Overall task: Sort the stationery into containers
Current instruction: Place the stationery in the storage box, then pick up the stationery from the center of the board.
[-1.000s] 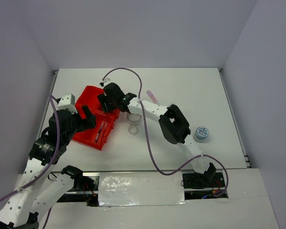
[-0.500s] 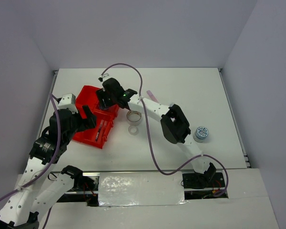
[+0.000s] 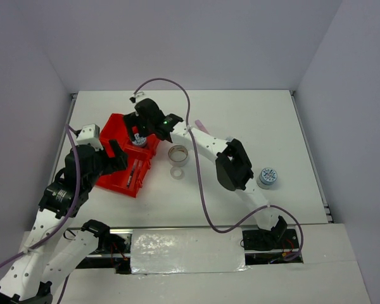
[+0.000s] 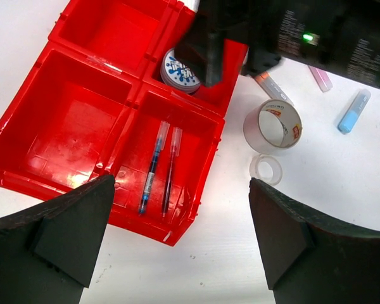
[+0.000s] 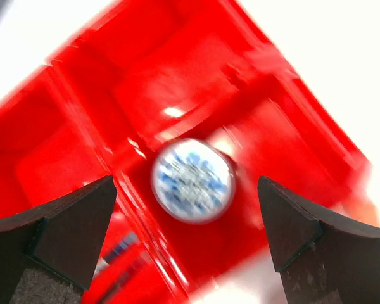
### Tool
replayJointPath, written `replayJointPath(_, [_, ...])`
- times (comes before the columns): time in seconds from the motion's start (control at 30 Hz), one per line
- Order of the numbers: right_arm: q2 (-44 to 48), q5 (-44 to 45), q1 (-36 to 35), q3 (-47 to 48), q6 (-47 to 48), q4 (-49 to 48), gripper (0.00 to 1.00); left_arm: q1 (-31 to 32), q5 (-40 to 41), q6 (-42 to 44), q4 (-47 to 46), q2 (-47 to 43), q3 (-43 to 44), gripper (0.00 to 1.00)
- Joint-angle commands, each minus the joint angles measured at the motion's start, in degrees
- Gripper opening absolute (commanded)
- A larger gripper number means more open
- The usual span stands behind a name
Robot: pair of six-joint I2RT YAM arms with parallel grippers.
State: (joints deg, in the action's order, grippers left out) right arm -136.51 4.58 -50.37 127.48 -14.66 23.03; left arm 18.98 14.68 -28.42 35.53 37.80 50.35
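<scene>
The red tray (image 3: 117, 123) lies at the left of the table. One blue-white tape roll (image 5: 192, 180) rests in a compartment of the tray (image 5: 82, 158), between and below my right gripper's (image 5: 185, 190) open fingers, touching neither; this view is blurred. A blue pen (image 4: 152, 170) and a red pen (image 4: 171, 168) lie in the neighbouring compartment. My left gripper (image 4: 181, 209) hangs open and empty over the tray's (image 4: 69, 126) near corner. On the table are a large tape ring (image 4: 273, 125), a small ring (image 4: 266, 170), a pink stick (image 4: 321, 78), a light-blue stick (image 4: 354, 111) and a second blue-white roll (image 3: 268, 177).
An orange-tipped marker (image 4: 270, 87) lies beside the tray's right edge. The right arm (image 3: 206, 145) stretches across the middle of the table above the rings (image 3: 178, 154). White walls enclose the table on three sides.
My right gripper has opened and let go of the blue-white tape roll, which now sits in the tray. The left arm has not moved.
</scene>
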Motion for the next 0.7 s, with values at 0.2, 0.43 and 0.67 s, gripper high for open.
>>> replayJointPath(0.2, [43.9, 14.4, 12.3, -40.8, -10.1, 8.2, 1.00, -1.0, 11.8, -2.9, 3.0, 0.0, 1.5, 0.99])
replayJointPath(0.43, [69.9, 21.8, 26.6, -71.7, -13.0, 15.6, 1.00, -2.5, 11.1, -3.5, 3.1, -0.4, 1.5, 0.99])
replayJointPath(0.67, [74.5, 23.0, 34.2, -77.4, -19.4, 18.4, 1.00, -4.8, 5.5, -1.6, 1.1, 0.2, 0.9, 0.99])
